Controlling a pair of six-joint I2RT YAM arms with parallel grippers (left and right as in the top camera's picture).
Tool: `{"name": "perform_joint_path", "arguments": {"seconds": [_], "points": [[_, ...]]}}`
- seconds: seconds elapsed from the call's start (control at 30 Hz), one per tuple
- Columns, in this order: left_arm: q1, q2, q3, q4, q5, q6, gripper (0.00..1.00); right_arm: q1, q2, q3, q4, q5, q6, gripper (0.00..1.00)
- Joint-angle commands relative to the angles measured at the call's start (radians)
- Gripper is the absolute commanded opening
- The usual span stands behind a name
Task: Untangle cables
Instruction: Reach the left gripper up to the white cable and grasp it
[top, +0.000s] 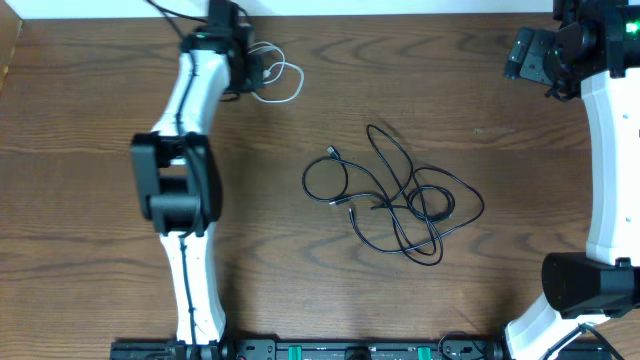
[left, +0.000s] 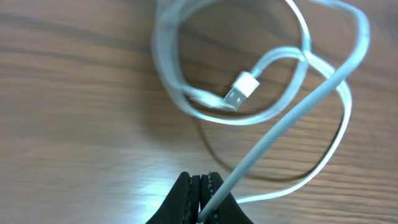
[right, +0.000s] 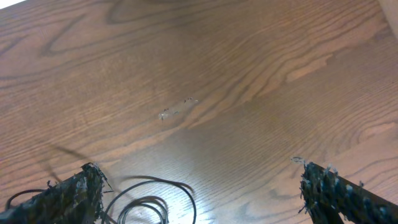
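The white cable (top: 283, 78) lies coiled in loose, overlapping loops near the far edge of the wooden table (top: 90, 250), a little left of centre, well apart from the rest. It is thin and pale, and the left wrist view shows its flat white plug (left: 244, 86) with a metal tip resting inside the loops. The left gripper (left: 203, 186) is clenched on one strand of this cable, which rises slanting from the pinched fingers toward the coil.

The black cables (top: 395, 195) sit near the middle of the table, a knot of thin dark cords crossing each other in several curls, with small plug ends (top: 333, 152) poking out on the left side of the heap.

The right gripper (right: 199, 168) hangs at the far right with its fingers (right: 71, 193) spread wide, grasping nothing; a black loop shows just below it
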Motion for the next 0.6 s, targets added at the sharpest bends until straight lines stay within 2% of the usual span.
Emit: {"name": "perform_joint_path", "arguments": {"seconds": [0.0, 0.33, 0.57], "points": [[0.071, -0.178, 0.010, -0.020, -0.148, -0.126, 0.08, 0.000, -0.007, 0.008, -0.001, 0.014, -0.013, 0.99], [0.340, -0.478, 0.010, -0.170, -0.298, -0.338, 0.07, 0.000, -0.007, 0.008, -0.001, 0.014, -0.013, 0.99], [0.551, -0.522, 0.010, -0.352, -0.298, -0.354, 0.07, -0.001, -0.007, 0.008, -0.001, 0.014, -0.013, 0.99]]}}
